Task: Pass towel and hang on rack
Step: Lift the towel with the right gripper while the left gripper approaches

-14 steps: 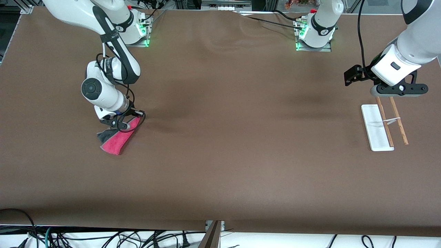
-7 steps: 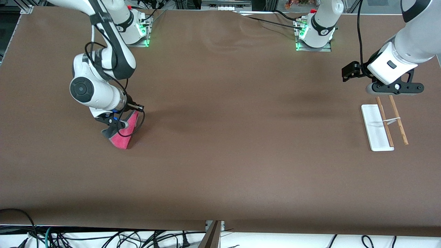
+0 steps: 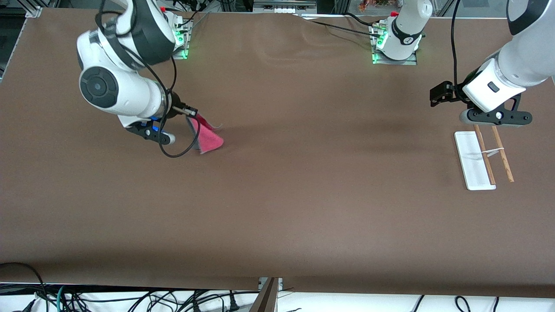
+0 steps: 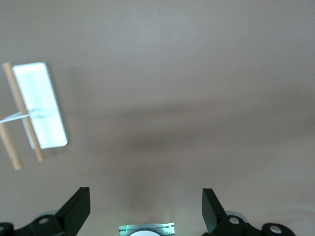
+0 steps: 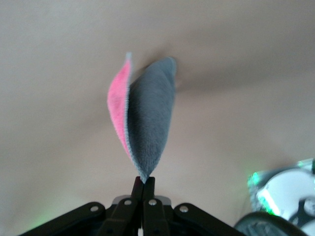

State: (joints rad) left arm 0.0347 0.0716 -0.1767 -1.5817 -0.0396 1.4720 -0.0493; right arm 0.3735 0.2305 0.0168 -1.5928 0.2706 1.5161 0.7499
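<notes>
Right gripper (image 5: 142,186) clamped on towel (image 3: 208,138), which hung beneath it above table (image 3: 277,195). Left gripper (image 4: 146,206) fingers apart, to one side of rack (image 3: 481,158).

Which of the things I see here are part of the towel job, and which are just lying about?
Part of the job:
- towel, pinched in the right gripper
- rack, with the open left gripper to one side of it

Just lying about:
- cables below the table edge

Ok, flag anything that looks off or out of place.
Nothing stands out. The right gripper holds the towel by one corner above the table; the left gripper hangs open to one side of the rack, which stands intact.
</notes>
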